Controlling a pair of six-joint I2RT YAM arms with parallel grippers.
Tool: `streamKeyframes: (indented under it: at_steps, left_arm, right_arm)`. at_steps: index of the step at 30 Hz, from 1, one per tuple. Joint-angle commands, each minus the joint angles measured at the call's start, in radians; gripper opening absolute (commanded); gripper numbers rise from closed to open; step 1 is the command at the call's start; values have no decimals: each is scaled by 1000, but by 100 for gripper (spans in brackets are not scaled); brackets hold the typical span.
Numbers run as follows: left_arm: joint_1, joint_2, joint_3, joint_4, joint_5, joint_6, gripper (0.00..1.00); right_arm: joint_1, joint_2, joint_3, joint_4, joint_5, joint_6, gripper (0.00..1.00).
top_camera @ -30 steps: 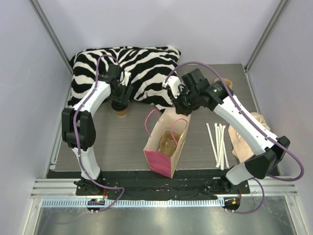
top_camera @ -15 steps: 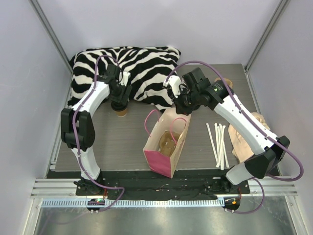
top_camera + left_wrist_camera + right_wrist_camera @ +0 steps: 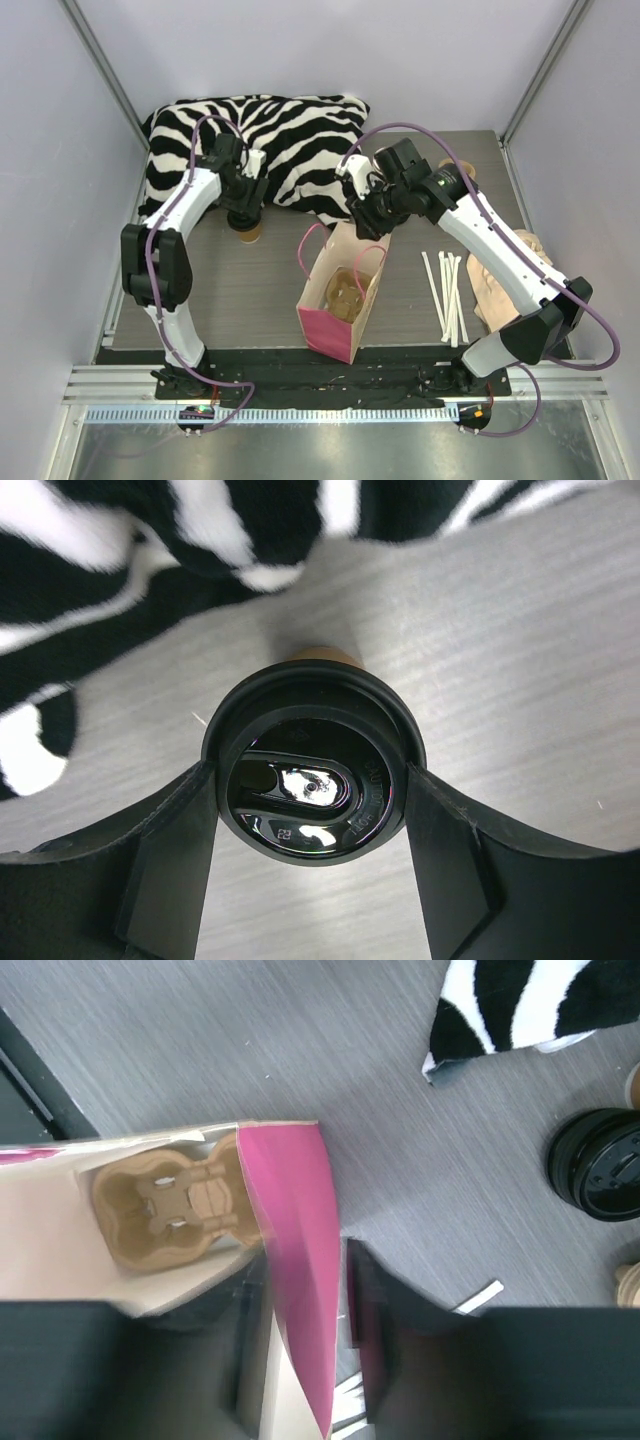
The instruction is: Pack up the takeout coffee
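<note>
— Grey wood-grain surface [image 3: 250, 300], pale walls [image 3: 330, 60] all round. Where is the takeout coffee [image 3: 247, 232]?
— Upright on the surface, left of the pink bag [image 3: 325, 335] and a little beyond it, just at the edge of the zebra cloth [image 3: 290, 130]. I've got the left fingers [image 3: 170, 860] closed against its black lid [image 3: 312, 780], one on each side, spread wide.
— And the right fingers [image 3: 400, 1340]?
— At the pink bag's far rim, parted slightly, with its pink wall in the gap between them.

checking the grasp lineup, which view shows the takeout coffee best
The left wrist view: the takeout coffee fills the centre, black lid seen from above, the left gripper closed around it. The top external view shows only the black lid's rim and a brown sliver of it under that gripper. The right wrist view misses it.
</note>
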Motion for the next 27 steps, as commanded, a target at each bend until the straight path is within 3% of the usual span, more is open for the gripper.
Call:
streamKeyframes:
  at_steps: [1, 6, 9, 16, 22, 27]
  left_arm:
    - [2, -70, 17, -89, 53, 20, 33]
    - [2, -136, 16, -136, 90, 9, 33]
    - [0, -172, 17, -156, 117, -5, 32]
    - [0, -299, 169, -253, 300, -34, 29]
    - [-53, -288, 537, -458, 455, 7, 29]
    - [-115, -293, 710, -578, 525, 46, 29]
  right_arm:
    - [-19, -38, 20, 7, -56, 23, 49]
    - [-38, -32, 103, -30, -142, -60, 74]
    - [-38, -14, 140, -55, -168, -126, 79]
    - [-51, 29, 167, -148, -195, -187, 76]
    - [-80, 38, 149, -159, -225, -160, 70]
    - [-96, 55, 141, -158, -255, -132, 63]
